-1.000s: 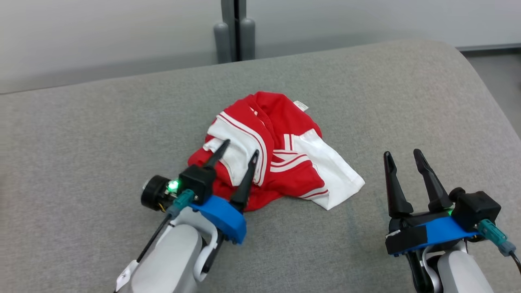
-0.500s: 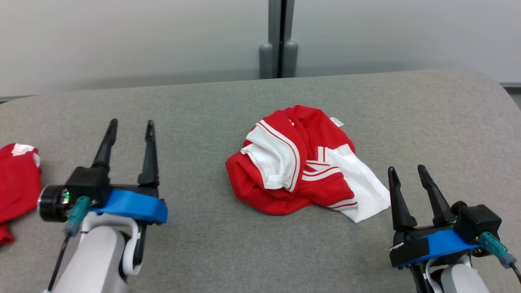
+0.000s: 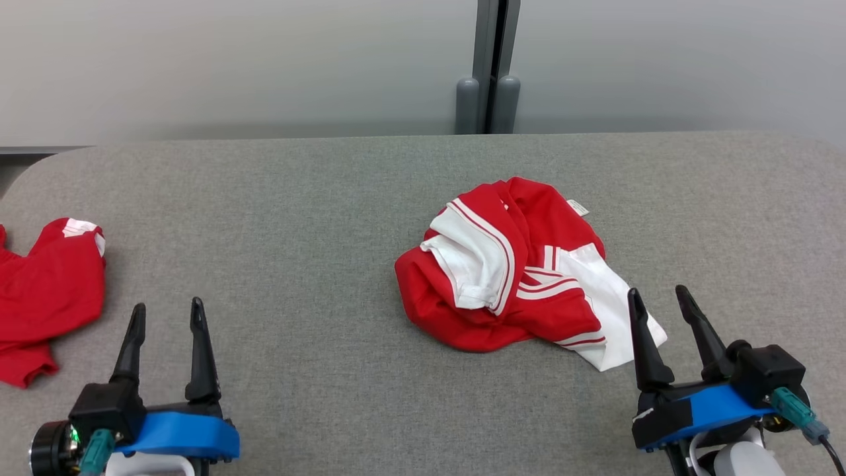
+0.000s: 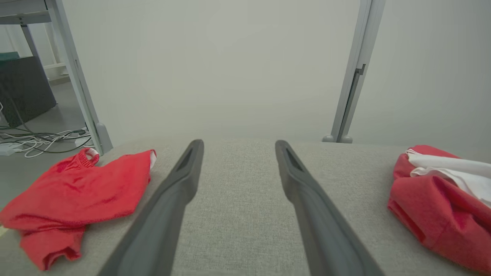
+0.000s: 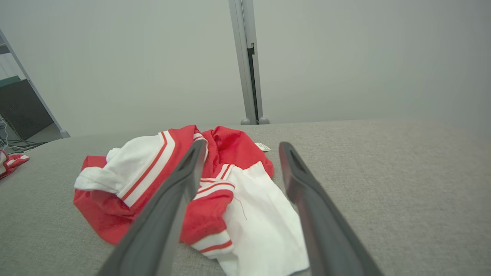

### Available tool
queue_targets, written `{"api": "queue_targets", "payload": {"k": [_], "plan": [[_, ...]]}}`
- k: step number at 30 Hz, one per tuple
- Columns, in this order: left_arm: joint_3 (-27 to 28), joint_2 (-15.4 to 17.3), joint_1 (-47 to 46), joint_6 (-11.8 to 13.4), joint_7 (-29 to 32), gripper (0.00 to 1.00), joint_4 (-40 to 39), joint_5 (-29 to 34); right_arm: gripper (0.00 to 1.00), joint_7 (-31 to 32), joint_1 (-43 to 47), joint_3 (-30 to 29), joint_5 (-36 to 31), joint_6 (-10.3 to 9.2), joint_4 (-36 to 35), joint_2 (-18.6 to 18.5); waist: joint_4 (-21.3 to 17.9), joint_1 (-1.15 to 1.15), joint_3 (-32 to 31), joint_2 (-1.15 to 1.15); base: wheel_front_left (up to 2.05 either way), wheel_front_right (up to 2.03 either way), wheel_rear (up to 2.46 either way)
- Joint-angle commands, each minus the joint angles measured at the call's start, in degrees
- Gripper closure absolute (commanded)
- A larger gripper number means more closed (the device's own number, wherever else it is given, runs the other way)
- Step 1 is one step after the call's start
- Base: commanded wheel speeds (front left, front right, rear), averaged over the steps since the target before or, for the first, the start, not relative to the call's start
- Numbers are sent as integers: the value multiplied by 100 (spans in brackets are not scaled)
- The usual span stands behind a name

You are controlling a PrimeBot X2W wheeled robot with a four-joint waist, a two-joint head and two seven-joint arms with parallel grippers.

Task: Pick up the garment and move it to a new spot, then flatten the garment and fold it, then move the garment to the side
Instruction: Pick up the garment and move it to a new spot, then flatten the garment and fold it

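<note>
red-and-white shirt [image 3: 515, 264] crumpled in middle of counter [image 3: 297, 231], reachable for both arms | left tool [image 3: 167, 305] and right tool [image 3: 658, 291] spread wide, empty | I judge flattening comes next

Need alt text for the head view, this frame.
A crumpled red-and-white garment lies right of centre on a grey padded surface. The right gripper, jaws open, sits at lower right near its white corner; the left gripper, jaws open, at lower left, with a second red garment at the left edge.
</note>
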Motion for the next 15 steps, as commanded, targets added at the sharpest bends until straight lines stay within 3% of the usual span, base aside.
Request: {"api": "queue_targets", "payload": {"k": [1,15], "plan": [[83,-78,117,-58,-14,0,-33,64,0,-21,75,-13,-32,1,24,-11,-8,0,-28,-1,0,0,0],[576,-505,385,-336,-14,0,-46,569,0,-22,201,-92,-73,1,240,-11,-11,0,-148,-1,0,0,0]]}}
